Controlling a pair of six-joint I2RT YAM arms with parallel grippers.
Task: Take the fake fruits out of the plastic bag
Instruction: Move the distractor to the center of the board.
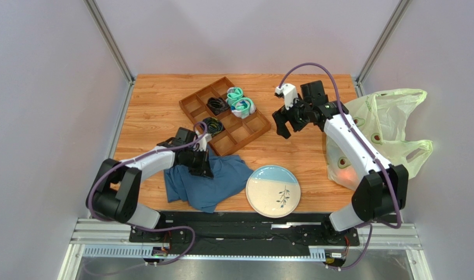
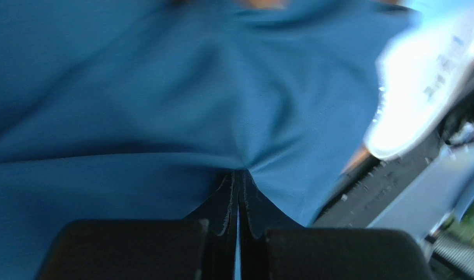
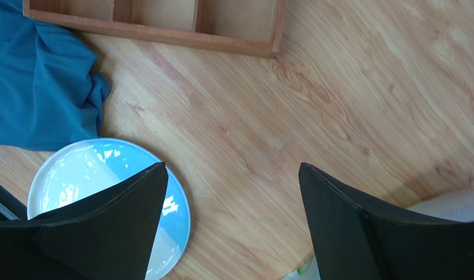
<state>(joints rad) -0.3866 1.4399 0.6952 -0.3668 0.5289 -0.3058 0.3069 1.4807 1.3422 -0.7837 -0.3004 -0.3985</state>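
Bag (image 1: 391, 116) lies at right edge of table (image 1: 163, 99), a reddish fruit (image 1: 344, 174) showing through it. Left gripper (image 2: 239, 178) is pinched tight on blue cloth (image 2: 134, 105); right gripper (image 1: 290, 121) hangs wide apart above the wood, holding nothing

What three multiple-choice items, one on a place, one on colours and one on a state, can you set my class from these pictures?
1. Where does the plastic bag lie?
A. at the left edge of the table
B. at its right edge
C. at its far middle

2. What colours has the plate?
A. red and black
B. all green
C. cream and light blue

3. How are the left fingers?
A. spread wide in the air
B. shut on the blue cloth
C. shut on a fruit

Answers:
1 B, the top view shows it spilling over the right edge.
2 C, one part is cream and the other blue.
3 B, the left wrist view shows cloth pinched between them.
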